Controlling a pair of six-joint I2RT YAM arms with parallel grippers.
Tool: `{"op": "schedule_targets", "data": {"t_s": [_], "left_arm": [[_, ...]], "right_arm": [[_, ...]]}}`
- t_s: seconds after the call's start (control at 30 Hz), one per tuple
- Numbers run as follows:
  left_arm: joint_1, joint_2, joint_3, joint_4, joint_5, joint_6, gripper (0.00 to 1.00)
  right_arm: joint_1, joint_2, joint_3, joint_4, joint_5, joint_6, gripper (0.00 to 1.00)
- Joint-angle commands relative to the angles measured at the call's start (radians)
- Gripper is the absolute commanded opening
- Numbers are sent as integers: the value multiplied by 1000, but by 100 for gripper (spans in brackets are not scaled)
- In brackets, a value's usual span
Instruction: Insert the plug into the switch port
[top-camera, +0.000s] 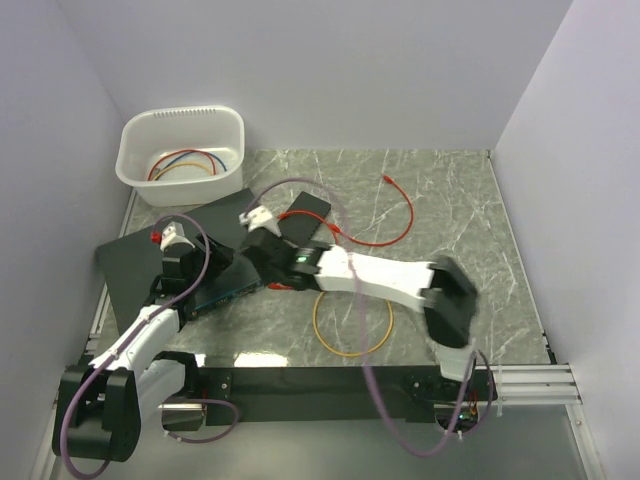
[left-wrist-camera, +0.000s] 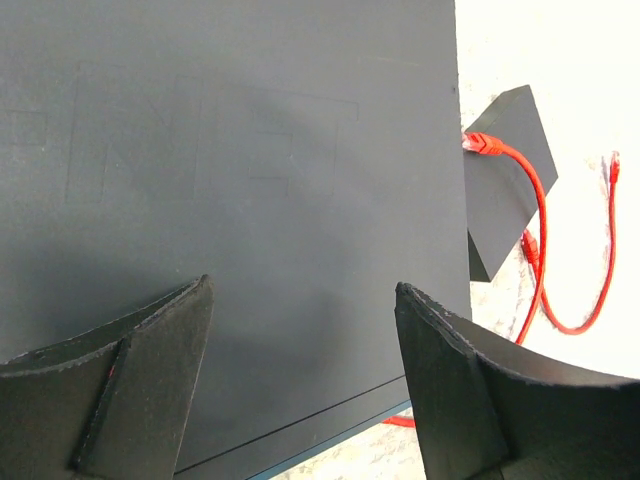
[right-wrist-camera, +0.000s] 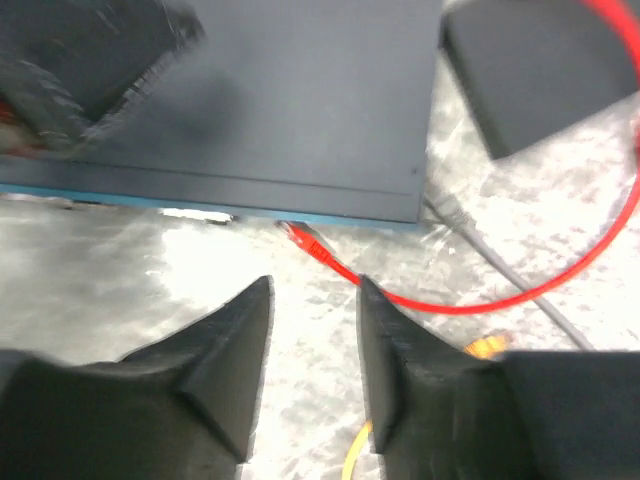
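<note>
Lying at the switch's (right-wrist-camera: 300, 100) teal front, the plug (right-wrist-camera: 302, 240) is grasped by nothing; the right gripper (right-wrist-camera: 315, 300) and left gripper (left-wrist-camera: 303, 300) are seen parted.

Black box (right-wrist-camera: 540, 70) lies ahead-right of the right jaws, grey cable (right-wrist-camera: 500, 265) nearer, yellow cable (right-wrist-camera: 352, 460) under them; basin (top-camera: 135, 165) far ahead.

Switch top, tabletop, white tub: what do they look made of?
Switch: matte black, painted metal or plastic; flat, no glare, faint pressed outlines.
Table: grey-green marble look, white veins; may be printed laminate.
Tub: probably white plastic; thin wall, ribbed rim.
</note>
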Motion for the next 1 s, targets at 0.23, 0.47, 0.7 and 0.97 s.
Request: {"op": "schedule_targets", "data": {"t_s": [0.23,0.47,0.7,0.97], "left_arm": [[-1,-36,-15,27,25,6,79],[-1,-23,-12,33,30,9,79],[-1,-13,-9,39,31,9,79],[-1,-13,-12,44,36,9,78]], "right_arm": [[-106,-302,-475,419,-329,-17,60],[-170,-284,-558,532,-469,-20,60],[-186,-183,-508,548,-493,-31,61],[-209,-68,-455,544,-519,-39,61]]}}
